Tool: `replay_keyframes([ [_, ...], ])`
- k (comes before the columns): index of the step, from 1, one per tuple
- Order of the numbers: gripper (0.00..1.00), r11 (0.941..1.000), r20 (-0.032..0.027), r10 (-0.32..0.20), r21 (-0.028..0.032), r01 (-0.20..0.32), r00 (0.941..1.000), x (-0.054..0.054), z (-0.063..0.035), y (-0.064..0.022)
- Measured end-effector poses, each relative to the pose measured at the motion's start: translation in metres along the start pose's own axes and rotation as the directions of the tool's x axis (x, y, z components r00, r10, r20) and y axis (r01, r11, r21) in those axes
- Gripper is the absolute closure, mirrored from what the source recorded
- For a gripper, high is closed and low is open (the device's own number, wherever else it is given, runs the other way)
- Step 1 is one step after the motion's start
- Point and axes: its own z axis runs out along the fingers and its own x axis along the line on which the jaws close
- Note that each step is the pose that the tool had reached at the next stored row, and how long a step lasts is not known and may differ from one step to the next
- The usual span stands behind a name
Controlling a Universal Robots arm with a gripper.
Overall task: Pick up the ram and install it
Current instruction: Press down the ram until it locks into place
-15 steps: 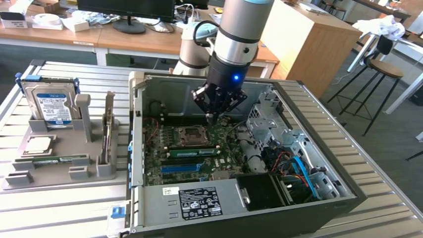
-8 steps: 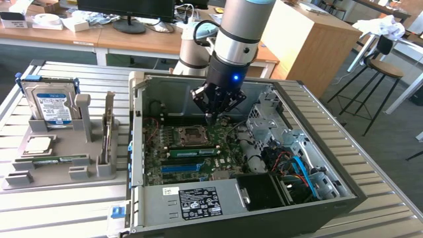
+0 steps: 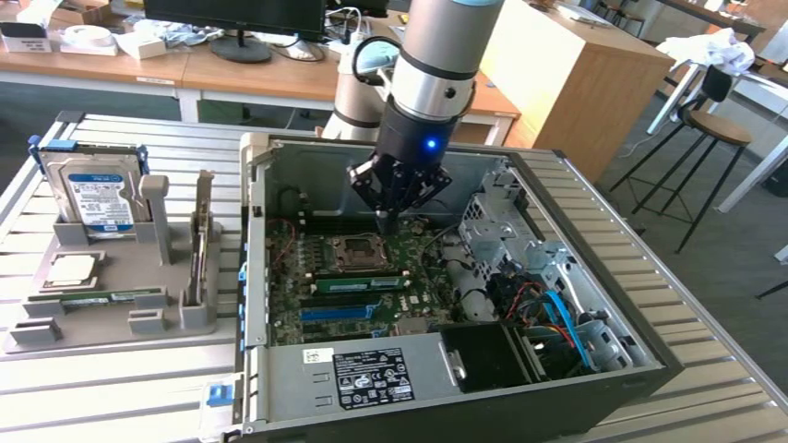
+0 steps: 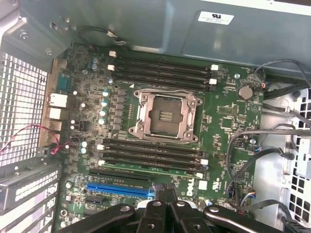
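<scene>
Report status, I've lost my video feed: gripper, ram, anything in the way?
Gripper shut, nothing in it, low over the motherboard. One ram lying flat on the tray outside the case. No obstruction visible over the slots.

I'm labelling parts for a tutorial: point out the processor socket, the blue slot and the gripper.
processor socket [image 4: 165, 116]: wrist view, its open centre.
blue slot [image 4: 119, 190]: wrist view, middle of its length.
gripper [image 3: 389, 221]: exterior view, the closed fingertips above the motherboard.
</scene>
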Motion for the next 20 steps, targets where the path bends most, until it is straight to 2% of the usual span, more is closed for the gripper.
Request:
replay_keyframes([
  [10, 0.9, 1.0, -0.0036, 0.001, -0.0005, -0.001, 1.0, 0.005, 0.0001, 0.0005],
  [20, 0.9, 0.9996, -0.0032, 0.028, -0.0009, -0.028, 0.9996, 0.0052, 0.0002, 0.0006],
])
